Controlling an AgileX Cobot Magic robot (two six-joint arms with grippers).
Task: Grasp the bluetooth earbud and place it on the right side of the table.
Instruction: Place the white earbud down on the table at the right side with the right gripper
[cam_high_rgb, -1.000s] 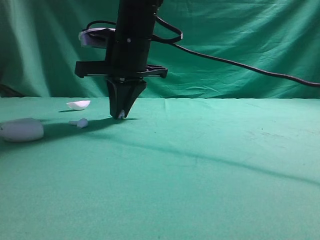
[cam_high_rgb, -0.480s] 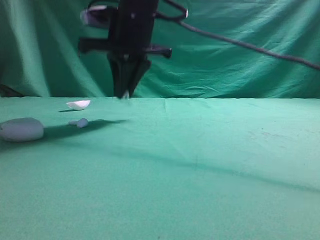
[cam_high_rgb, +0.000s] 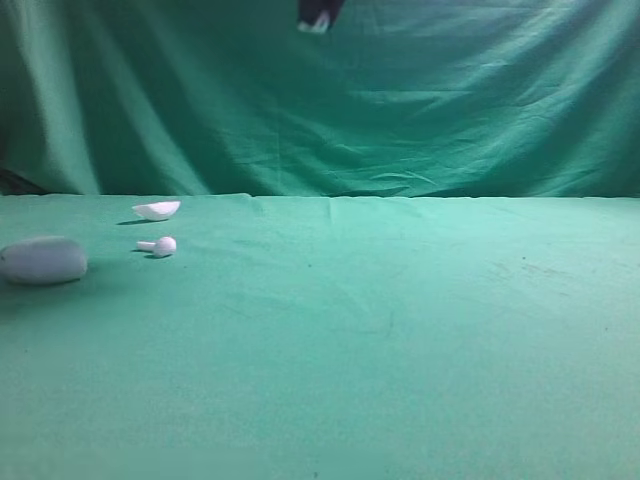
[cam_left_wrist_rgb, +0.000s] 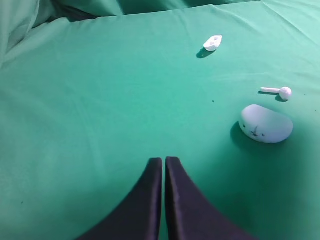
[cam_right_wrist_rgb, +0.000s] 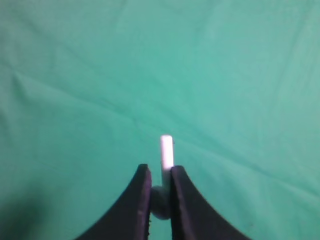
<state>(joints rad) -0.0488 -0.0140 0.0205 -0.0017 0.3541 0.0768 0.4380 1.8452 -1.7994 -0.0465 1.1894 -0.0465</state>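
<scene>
Carry step: my right gripper (cam_right_wrist_rgb: 160, 175) clenches earbud (cam_right_wrist_rgb: 166, 152), high over table (cam_high_rgb: 400, 330). Left gripper (cam_left_wrist_rgb: 164, 165) closed, empty. Next: traverse right, lower, release.

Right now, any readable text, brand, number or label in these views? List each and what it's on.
No readable text in any view.
Oval case: a few small dark marks on its top, too small and blurred to read as letters.
Earbud on the table: no marking visible.
Earbud held in the right gripper: plain white stem, no marking.
Shell-shaped piece: no marking visible.
Green cloth: plain.
</scene>
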